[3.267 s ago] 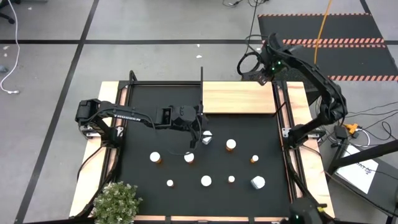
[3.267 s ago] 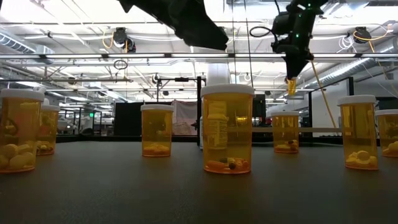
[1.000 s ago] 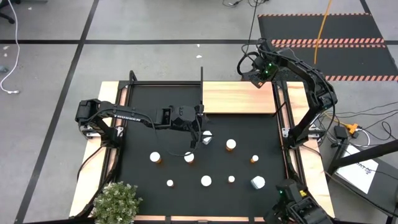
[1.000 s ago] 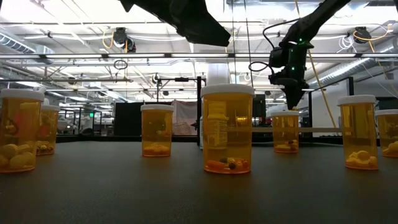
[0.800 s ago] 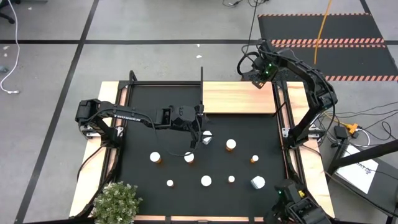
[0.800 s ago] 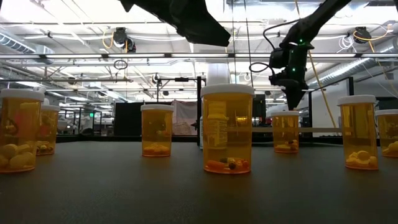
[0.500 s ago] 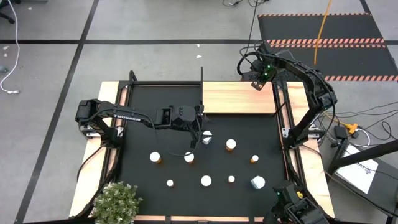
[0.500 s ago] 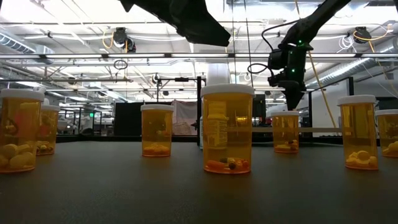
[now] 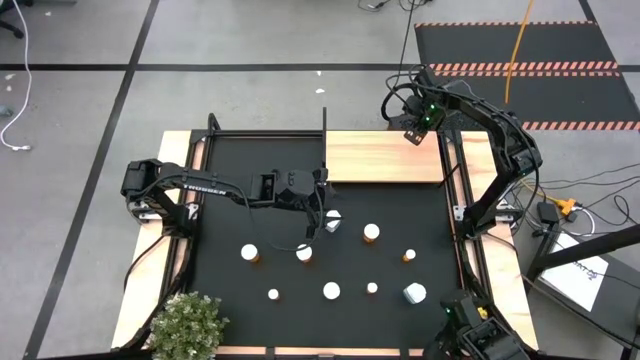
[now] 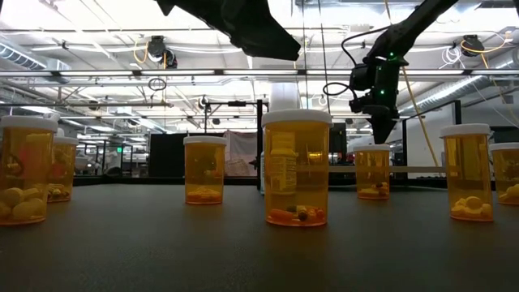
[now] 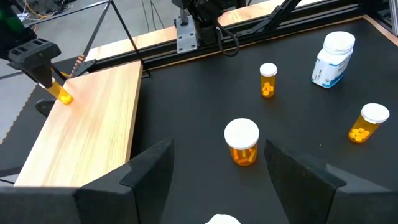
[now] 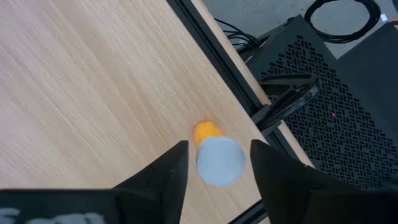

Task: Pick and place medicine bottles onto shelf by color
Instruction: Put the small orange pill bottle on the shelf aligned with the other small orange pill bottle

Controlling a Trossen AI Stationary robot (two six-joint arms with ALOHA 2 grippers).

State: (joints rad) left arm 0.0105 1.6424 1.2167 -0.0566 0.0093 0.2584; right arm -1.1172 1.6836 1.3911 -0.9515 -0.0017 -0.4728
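A small orange medicine bottle (image 12: 208,132) with a white cap (image 12: 220,160) stands with its orange lower end on the far right corner of the light-wood shelf (image 9: 380,160). In the left wrist view this bottle (image 11: 62,94) leans a little. My right gripper (image 12: 217,168) points down over it, open, one finger on each side of the cap with a narrow strip of wood showing at each side. My left gripper (image 11: 214,180) hangs open over the middle of the black mat, holding nothing. Several orange bottles (image 9: 371,232) and two white ones (image 9: 414,293) stand on the mat.
A potted plant (image 9: 188,325) stands at the near left corner. Black frame rails (image 9: 452,185) run along the mat's sides, close to the shelf's right end. Most of the shelf's board (image 11: 87,130) lies bare to the left of the bottle.
My right gripper has come down from above with the orange bottle to the shelf's far right corner. Over the last second it has kept nearly still there. The bottles on the mat have not moved.
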